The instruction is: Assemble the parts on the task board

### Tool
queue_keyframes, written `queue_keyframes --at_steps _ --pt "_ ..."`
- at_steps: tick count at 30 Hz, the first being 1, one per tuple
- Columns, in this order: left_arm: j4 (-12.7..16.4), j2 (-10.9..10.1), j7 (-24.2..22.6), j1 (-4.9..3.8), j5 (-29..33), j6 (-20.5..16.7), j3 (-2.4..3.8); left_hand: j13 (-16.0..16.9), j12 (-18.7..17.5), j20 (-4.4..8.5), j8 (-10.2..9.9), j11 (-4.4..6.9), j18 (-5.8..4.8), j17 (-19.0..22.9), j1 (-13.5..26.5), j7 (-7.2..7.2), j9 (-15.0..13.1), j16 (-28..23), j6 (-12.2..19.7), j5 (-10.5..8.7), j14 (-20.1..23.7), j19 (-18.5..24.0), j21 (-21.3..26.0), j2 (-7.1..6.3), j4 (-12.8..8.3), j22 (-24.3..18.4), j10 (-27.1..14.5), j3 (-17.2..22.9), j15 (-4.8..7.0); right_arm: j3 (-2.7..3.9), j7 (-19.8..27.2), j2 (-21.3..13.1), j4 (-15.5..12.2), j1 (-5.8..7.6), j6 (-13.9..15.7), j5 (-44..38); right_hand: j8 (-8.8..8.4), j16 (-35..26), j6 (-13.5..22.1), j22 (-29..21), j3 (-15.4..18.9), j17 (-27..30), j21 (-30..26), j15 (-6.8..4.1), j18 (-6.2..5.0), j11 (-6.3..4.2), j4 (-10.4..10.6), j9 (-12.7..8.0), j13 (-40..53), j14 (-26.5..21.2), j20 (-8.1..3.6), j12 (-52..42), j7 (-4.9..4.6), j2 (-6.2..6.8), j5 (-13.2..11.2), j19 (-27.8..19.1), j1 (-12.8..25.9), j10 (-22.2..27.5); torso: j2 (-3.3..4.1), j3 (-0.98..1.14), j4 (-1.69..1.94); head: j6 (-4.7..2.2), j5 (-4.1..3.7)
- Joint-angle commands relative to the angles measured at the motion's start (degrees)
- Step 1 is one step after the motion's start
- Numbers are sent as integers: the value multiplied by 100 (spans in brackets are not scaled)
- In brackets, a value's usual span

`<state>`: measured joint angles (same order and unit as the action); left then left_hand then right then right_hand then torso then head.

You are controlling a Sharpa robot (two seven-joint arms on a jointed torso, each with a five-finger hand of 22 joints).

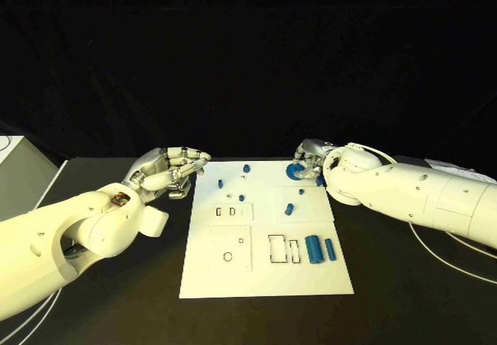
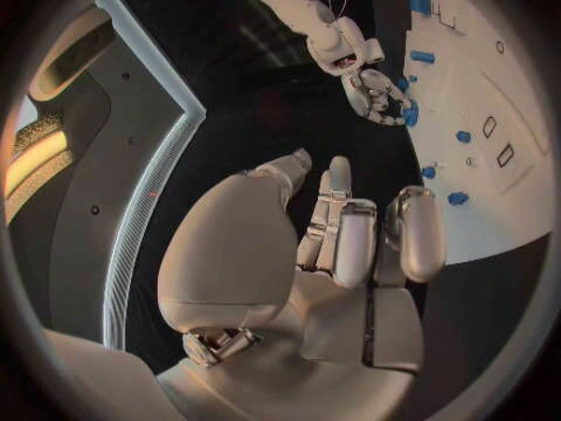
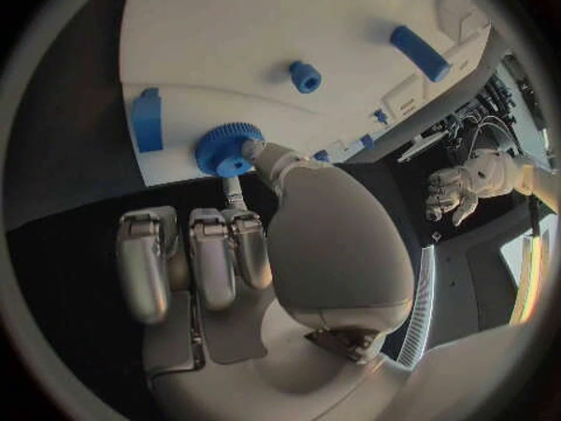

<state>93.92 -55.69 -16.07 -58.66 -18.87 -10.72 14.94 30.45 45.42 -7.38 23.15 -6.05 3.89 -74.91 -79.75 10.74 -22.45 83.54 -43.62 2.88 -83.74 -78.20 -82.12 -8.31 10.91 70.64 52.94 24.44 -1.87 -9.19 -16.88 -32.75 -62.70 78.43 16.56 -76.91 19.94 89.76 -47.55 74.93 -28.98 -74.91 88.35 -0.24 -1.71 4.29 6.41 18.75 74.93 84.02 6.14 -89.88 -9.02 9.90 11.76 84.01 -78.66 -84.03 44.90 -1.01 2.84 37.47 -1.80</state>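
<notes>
We see the board mid-table. Right hand sits at the board's 1 o'clock corner, thumb and a finger on the blue gear there; other fingers curled in. We can't tell whether the gear is lifted or just touched. Left hand is off the board at its 11 o'clock, over the table, fingers curled in, nothing in them. Small pegs lie in the board's far half, a short bar near center, two cylinders at 4 o'clock beside a rectangular slot.
</notes>
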Motion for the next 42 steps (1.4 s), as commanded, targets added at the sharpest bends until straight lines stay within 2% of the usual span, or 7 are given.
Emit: queue_keyframes --at_steps 1,10,17,21,25,34,42 --pt "4 10 -31 0 -22 99 5 -5 -19 -12 34 7 18 -300 46 6 -5 -33 47 -5 0 41 35 -1 -4 3 -22 32 -12 -17 70 -28 -105 -30 259 -377 24 24 -255 1332 -55 -1509 4 -51 117 -25 -4 20 1507 598 -59 -12 47 54 -44 454 96 -597 -5 3 16 0 6" --pt "8 -6 -28 0 -21 96 4 -13 -22 -13 37 5 19 -298 47 9 -6 -37 47 -5 2 45 38 2 -4 -2 -18 41 -13 -12 98 -98 -561 -22 669 -728 19 24 -283 1356 -68 -1509 25 -54 124 -26 -10 17 1507 598 -63 -12 49 87 -69 473 147 -597 -5 1 0 -17 48" --pt "15 -6 -28 0 -11 93 4 -18 -23 -14 39 1 19 -302 58 13 -7 -36 46 -6 0 45 38 3 3 -1 -14 41 -14 -10 100 68 -800 -5 776 -1076 11 24 -294 1367 -74 -1509 35 -58 127 -27 -17 14 1507 598 -66 -12 51 113 -84 482 175 -597 1 2 3 -42 68" --pt "17 -2 -24 0 -9 94 4 -19 -23 -14 40 0 18 -303 61 13 -7 -36 46 -6 -1 43 37 4 5 2 -13 41 -14 -10 96 254 -781 -3 826 -1254 4 24 -292 1364 -78 -1509 32 -60 126 -27 -20 11 1507 598 -67 -12 51 123 -90 480 185 -597 8 10 9 -47 79" --pt "19 5 -14 0 -5 90 4 -19 -23 -14 40 0 18 -303 61 13 -7 -36 46 -6 -1 43 37 4 5 2 -13 41 -14 -9 81 487 -704 -5 875 -1369 -17 24 -287 1367 -85 -1509 35 -61 127 -28 -32 3 1507 598 -70 -12 49 158 -98 483 209 -597 10 -1 17 -56 91" --pt "32 18 6 -1 -1 90 4 -23 -22 -15 41 0 20 -304 69 14 -7 -36 47 -6 -1 49 41 4 10 -7 -9 42 -16 -12 -33 851 -500 -53 934 -1588 -20 24 -288 1362 -86 -1509 30 -60 126 -28 -35 2 1507 598 -70 -12 49 163 -98 478 212 -597 26 1 29 -73 100" --pt "38 5 14 -2 0 91 4 -25 -21 -15 43 -1 18 -302 73 15 -8 -38 45 -6 -1 44 38 7 13 0 -5 43 -17 -31 -148 1040 -390 -97 990 -1980 -35 24 -287 1369 -91 -1509 36 -60 128 -27 -46 -4 1507 598 -71 -12 48 188 -103 484 225 -597 15 1 16 -64 145"
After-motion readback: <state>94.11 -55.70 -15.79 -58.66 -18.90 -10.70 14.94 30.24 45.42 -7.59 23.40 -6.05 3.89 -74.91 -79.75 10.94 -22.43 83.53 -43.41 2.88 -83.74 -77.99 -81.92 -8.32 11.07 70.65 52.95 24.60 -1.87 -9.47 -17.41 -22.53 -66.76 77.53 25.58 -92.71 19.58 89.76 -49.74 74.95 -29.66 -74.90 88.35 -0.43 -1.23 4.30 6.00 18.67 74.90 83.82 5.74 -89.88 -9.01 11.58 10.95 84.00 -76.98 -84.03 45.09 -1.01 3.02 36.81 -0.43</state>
